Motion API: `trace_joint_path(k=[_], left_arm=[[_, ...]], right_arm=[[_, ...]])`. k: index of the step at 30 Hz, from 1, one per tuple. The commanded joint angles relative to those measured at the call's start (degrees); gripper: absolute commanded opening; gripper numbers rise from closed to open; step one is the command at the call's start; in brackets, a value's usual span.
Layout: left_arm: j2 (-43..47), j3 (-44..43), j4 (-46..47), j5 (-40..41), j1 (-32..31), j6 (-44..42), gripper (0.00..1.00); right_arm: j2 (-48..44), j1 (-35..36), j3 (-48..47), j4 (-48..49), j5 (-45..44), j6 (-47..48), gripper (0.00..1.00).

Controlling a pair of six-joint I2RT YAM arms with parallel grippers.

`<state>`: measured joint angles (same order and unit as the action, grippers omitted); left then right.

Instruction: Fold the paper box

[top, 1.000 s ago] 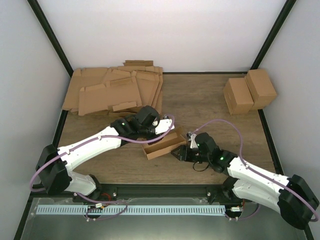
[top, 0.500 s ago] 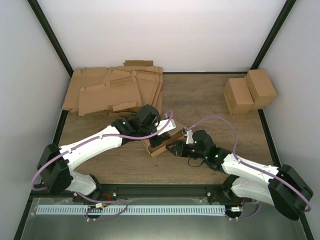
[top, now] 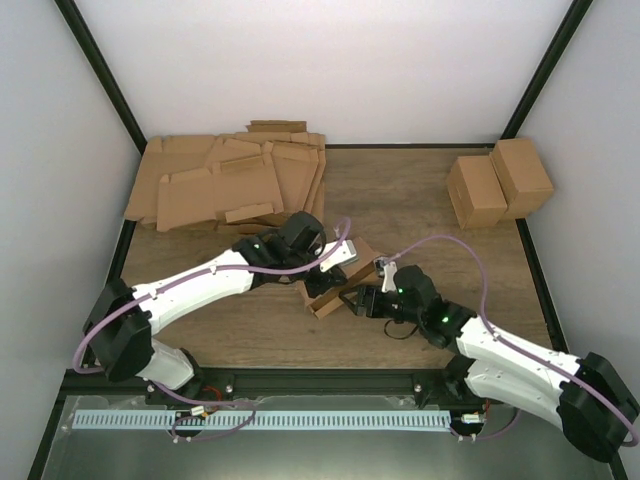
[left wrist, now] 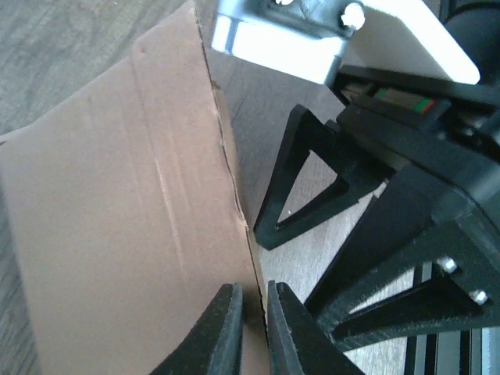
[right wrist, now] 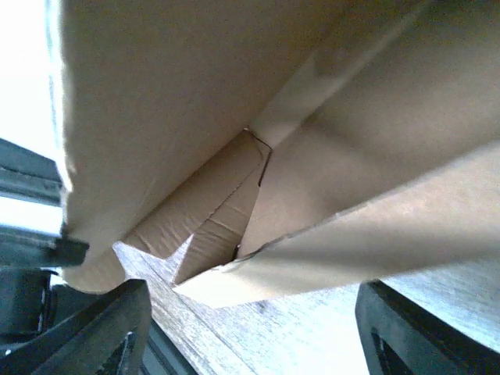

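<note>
The paper box [top: 326, 300], a brown cardboard carton partly folded, stands tipped on the wooden table between the two arms. My left gripper [top: 328, 278] comes at it from the left and above. In the left wrist view its fingers [left wrist: 226, 336] are shut on the thin edge of one box wall [left wrist: 117, 219]. My right gripper [top: 352, 300] sits just to the right of the box, open. In the right wrist view the box's flaps and inner fold [right wrist: 195, 94] hang just ahead of the widely spread right gripper [right wrist: 258, 316], with nothing between its fingers. The right gripper's black fingers [left wrist: 301, 187] show beside the wall.
A pile of flat die-cut cardboard sheets [top: 230, 180] lies at the back left. Two smaller folded cartons [top: 500, 185] stand at the back right. The black frame rail [top: 330, 378] runs along the near table edge, with grey walls on both sides.
The box has swung and tipped up on the table, shifting slightly right. My left gripper followed it, still pinching the wall. My right gripper has spread its fingers wider.
</note>
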<state>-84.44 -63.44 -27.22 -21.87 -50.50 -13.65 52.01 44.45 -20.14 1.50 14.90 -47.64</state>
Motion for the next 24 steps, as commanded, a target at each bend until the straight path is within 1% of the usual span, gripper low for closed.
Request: trace_joint_path(k=[1, 5, 7, 8, 12, 14, 15, 17, 20, 23, 24], left_arm=[[-1.69, 2.32, 1.13, -2.87, -0.56, 2.05, 0.16], [-2.58, 3.29, 2.86, -3.93, -0.57, 4.14, 0.38], [-2.81, 3.4, 3.87, -3.88, -0.56, 5.59, 0.44], [-2.81, 3.45, 4.35, -4.08, -0.48, 6.14, 0.45], [-3.55, 2.96, 5.12, -3.51, -0.1, 7.99, 0.48], [-3.99, 2.68, 5.04, -1.72, 0.14, 8.96, 0.48], [-4.12, 2.77, 5.2, -0.86, 0.49, 9.83, 0.47], [-4.14, 3.61, 6.62, -0.09, 1.87, 12.75, 0.45], [-3.47, 5.47, 8.51, 0.26, 5.05, 17.67, 0.39], [-0.18, 8.12, 9.17, 4.81, 6.17, 22.81, 0.38], [2.05, 9.14, 9.35, 8.71, 6.17, 25.77, 0.4]], right_arm=[[-4.2, 0.39, 0.98, -1.83, -3.0, 0.52, 0.77], [-9.02, 0.38, 2.96, -4.46, -4.76, 0.03, 0.93], [-11.48, 0.29, 3.63, -5.18, -5.59, 0.07, 0.99], [-12.42, 0.29, 3.88, -5.38, -5.87, 0.0, 1.0], [-13.24, 0.28, 3.17, -7.41, -7.84, -1.27, 1.0], [-11.39, 0.13, 1.87, -9.62, -9.31, -2.33, 1.0], [-10.16, -0.07, 0.99, -10.69, -9.58, -2.18, 0.98], [-7.01, -0.65, -1.35, -13.03, -10.24, -0.17, 0.95], [-2.76, -2.51, -8.15, -19.94, -14.5, 4.46, 0.9], [-1.68, -5.28, -13.28, -25.32, -17.35, 9.77, 0.89], [-1.98, -6.07, -14.37, -26.32, -17.75, 11.45, 0.89]])
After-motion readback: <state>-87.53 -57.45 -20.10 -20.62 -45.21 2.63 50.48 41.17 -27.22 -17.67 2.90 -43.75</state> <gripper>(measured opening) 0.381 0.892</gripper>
